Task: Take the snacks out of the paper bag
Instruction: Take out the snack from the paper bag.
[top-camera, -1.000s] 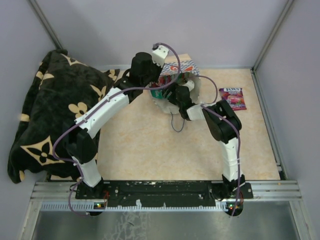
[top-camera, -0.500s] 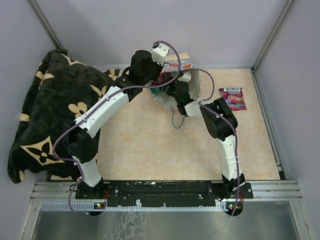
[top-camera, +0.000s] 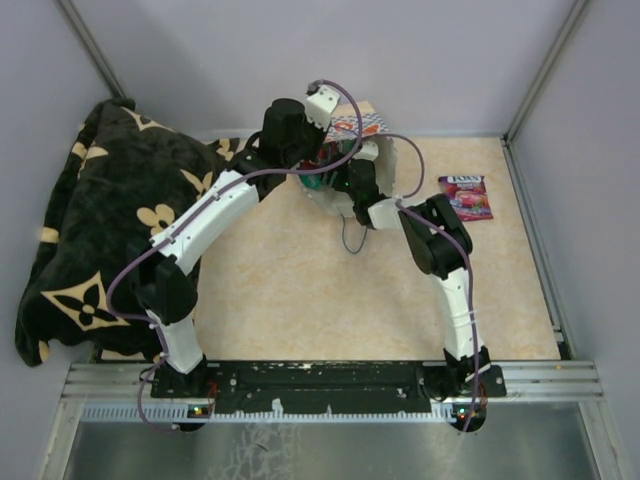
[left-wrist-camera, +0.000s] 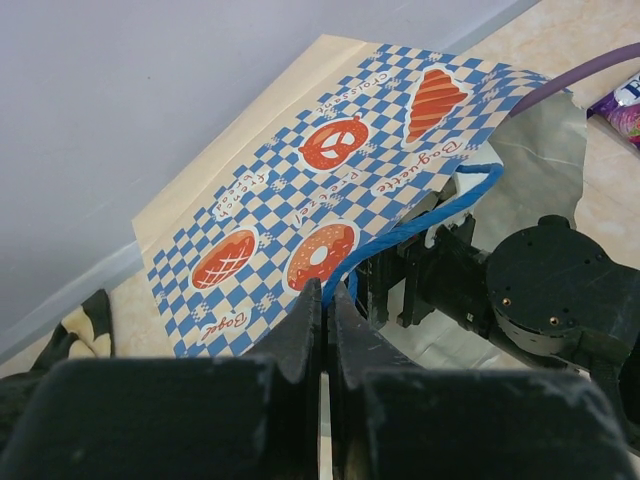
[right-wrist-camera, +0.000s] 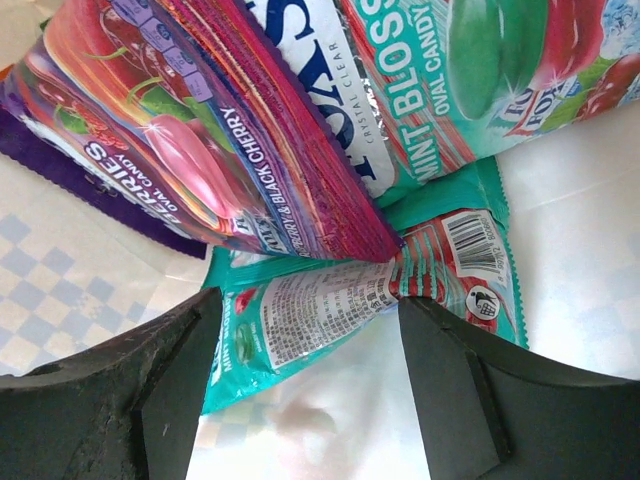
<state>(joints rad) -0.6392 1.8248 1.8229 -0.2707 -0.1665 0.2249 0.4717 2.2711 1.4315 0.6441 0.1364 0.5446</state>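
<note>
Pinches blue string handle (left-wrist-camera: 425, 222) of paper bag (left-wrist-camera: 300, 190), far centre, with fully closed left gripper (left-wrist-camera: 326, 318). Reaches wide-spread right gripper (right-wrist-camera: 300, 322) inside toward snacks (right-wrist-camera: 290, 140), gripping none; sits deeper in than a second ago.

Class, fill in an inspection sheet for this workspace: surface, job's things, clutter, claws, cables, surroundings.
Surface: mottled beige table.
Job's things: paper bag at the far edge, mouth open; purple and teal snacks inside it; one purple packet lies out on the table to the bag's right.
Clutter: black floral blanket heaped at the left.
Claws: left claw shut on the bag's blue string handle; right claw open, inside the bag, facing the snacks.
Cables: purple cable on each arm, one looping over the bag.
Surroundings: grey walls, metal corner posts.
</note>
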